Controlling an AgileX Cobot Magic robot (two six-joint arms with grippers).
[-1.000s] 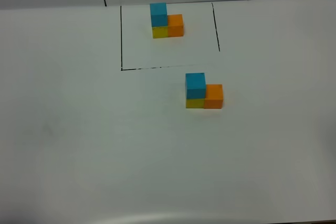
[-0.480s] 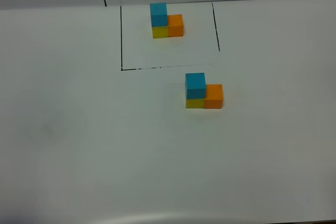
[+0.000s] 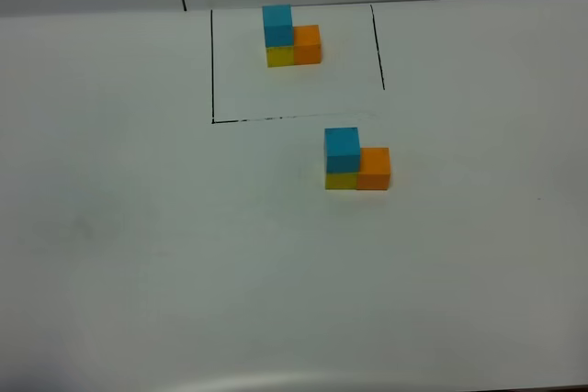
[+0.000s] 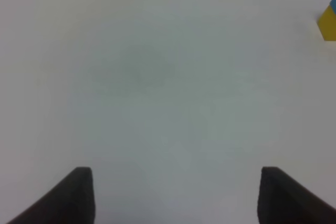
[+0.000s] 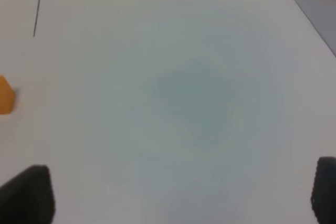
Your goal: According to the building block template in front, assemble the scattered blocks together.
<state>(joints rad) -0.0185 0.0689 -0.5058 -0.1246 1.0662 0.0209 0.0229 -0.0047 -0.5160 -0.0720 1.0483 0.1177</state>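
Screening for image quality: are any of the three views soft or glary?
Exterior high: sharp, even light, faint shadows beside the assembled blocks. Left wrist: soft, its fingertips blurred. Right wrist: softest, an orange block smeared at the frame's edge.

The assembled blocks (image 3: 356, 161) and the building block template (image 3: 292, 36) have matte, smooth faces, possibly plastic. The white counter (image 3: 184, 254) looks smooth, faintly sheened near its front edge.

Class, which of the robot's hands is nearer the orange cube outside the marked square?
Right, probably: the orange cube lies ahead beside the right hand, while the left hand faces only its yellow neighbour.
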